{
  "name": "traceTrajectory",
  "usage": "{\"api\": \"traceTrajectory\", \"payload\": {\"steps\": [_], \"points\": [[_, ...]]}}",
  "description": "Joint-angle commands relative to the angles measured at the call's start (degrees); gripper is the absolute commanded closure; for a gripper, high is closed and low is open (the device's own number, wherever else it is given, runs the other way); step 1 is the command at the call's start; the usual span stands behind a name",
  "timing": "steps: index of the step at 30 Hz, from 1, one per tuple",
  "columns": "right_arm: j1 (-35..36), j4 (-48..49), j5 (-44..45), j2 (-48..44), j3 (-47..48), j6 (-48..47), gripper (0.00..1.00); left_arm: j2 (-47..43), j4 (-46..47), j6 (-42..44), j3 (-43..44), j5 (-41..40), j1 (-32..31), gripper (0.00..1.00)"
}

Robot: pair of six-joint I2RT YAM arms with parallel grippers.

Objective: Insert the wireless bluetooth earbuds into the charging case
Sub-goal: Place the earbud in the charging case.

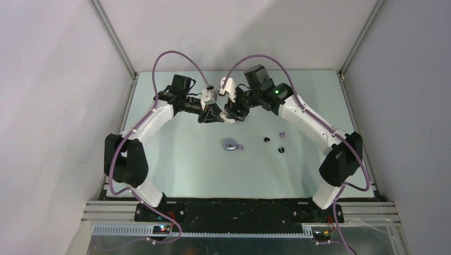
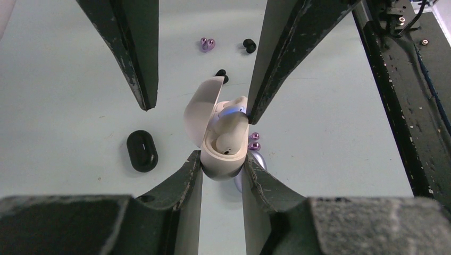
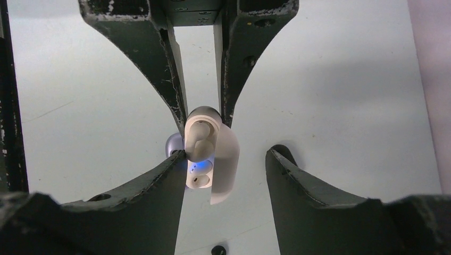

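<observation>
Three oval cases. White charging case (image 2: 226, 159), lid open, white earbud (image 3: 201, 135) seated inside, pinched at its base by the left gripper (image 2: 222, 158) above the table's (image 1: 175, 159) far middle. The black case (image 2: 142, 151) and lavender case (image 1: 230, 144) lie mid-table. Right gripper (image 3: 226, 153) is spread, one finger touching the white case. Loose: two black earbuds (image 1: 266, 139), two lavender earbuds (image 1: 282, 134). Judged light, rigid, slippery; pinch across the widest sides.
</observation>
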Motion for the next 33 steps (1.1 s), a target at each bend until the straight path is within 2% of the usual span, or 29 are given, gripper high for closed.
{"api": "traceTrajectory", "payload": {"steps": [1,18,33], "points": [[-0.2,2.0,0.4,0.6,2.8,2.1,0.40,-2.5,-0.3,1.6,2.2,0.9,-0.4,1.00],[-1.5,2.7,1.3,1.2,2.8,5.0,0.42,-2.5,-0.2,2.0,2.1,0.8,-0.5,1.00],[1.8,4.1,4.0,1.2,1.4,3.9,0.42,-2.6,2.1,-1.4,1.5,0.5,-0.5,1.00]]}}
